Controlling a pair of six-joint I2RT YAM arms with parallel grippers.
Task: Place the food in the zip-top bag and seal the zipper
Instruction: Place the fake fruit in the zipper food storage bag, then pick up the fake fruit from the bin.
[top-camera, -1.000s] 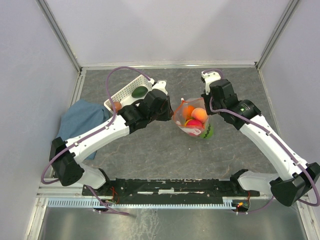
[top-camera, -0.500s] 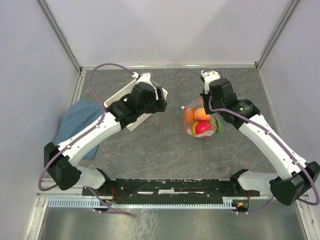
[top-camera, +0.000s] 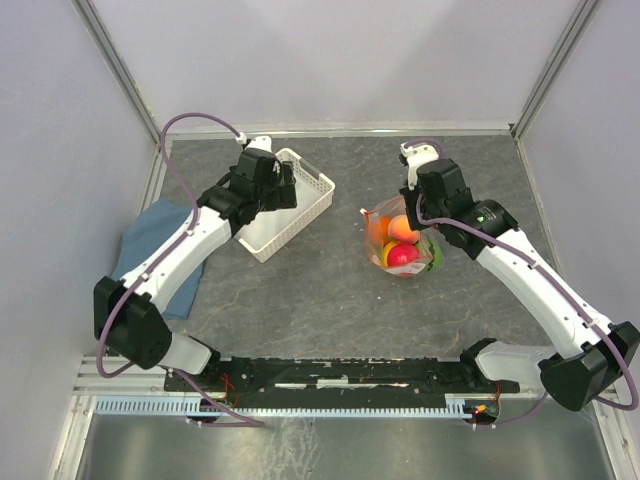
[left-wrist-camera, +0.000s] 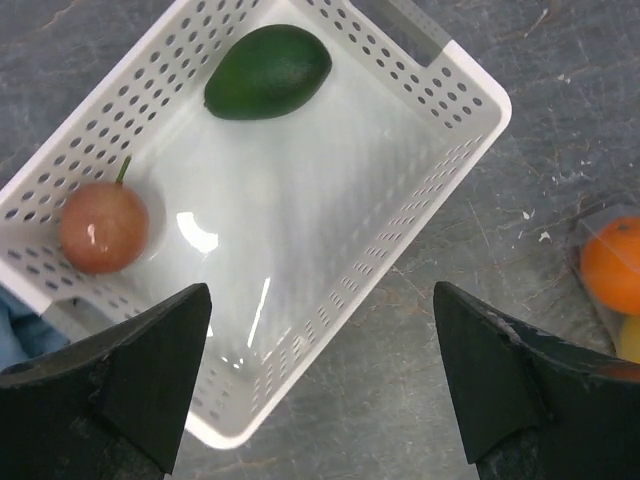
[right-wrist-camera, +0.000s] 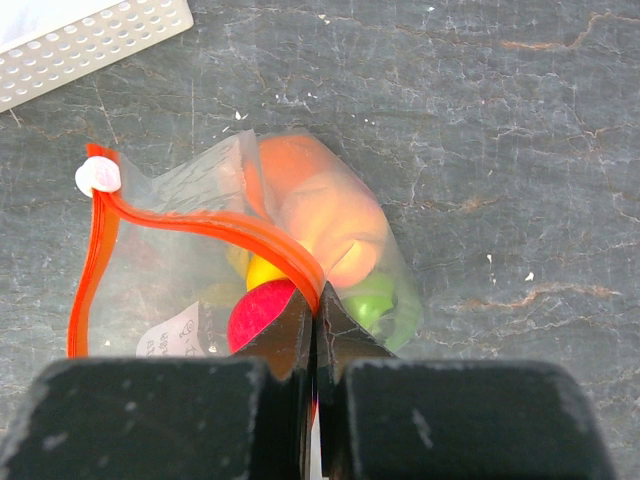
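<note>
The clear zip-top bag (top-camera: 398, 240) hangs from my right gripper (right-wrist-camera: 317, 300), which is shut on its red-orange zipper (right-wrist-camera: 200, 226); the white slider (right-wrist-camera: 97, 177) sits at the strip's far left end. The bag's mouth gapes open. Inside lie a peach (right-wrist-camera: 325, 225), a red apple (right-wrist-camera: 255, 312), a yellow lemon (right-wrist-camera: 262, 272), a green round one (right-wrist-camera: 375, 300) and an orange (left-wrist-camera: 612, 265). My left gripper (left-wrist-camera: 322, 300) hovers open and empty over the white basket (left-wrist-camera: 440, 190), which holds a dark green avocado (left-wrist-camera: 268, 72) and a brown piece (left-wrist-camera: 103, 226).
A blue cloth (top-camera: 160, 245) lies left of the basket (top-camera: 300, 215), partly under my left arm. Grey walls and a metal frame close in the table on the left, back and right.
My left gripper has let go at the bag, opened wide and swung back left over the basket. The bag has settled slightly, held by the right gripper alone.
</note>
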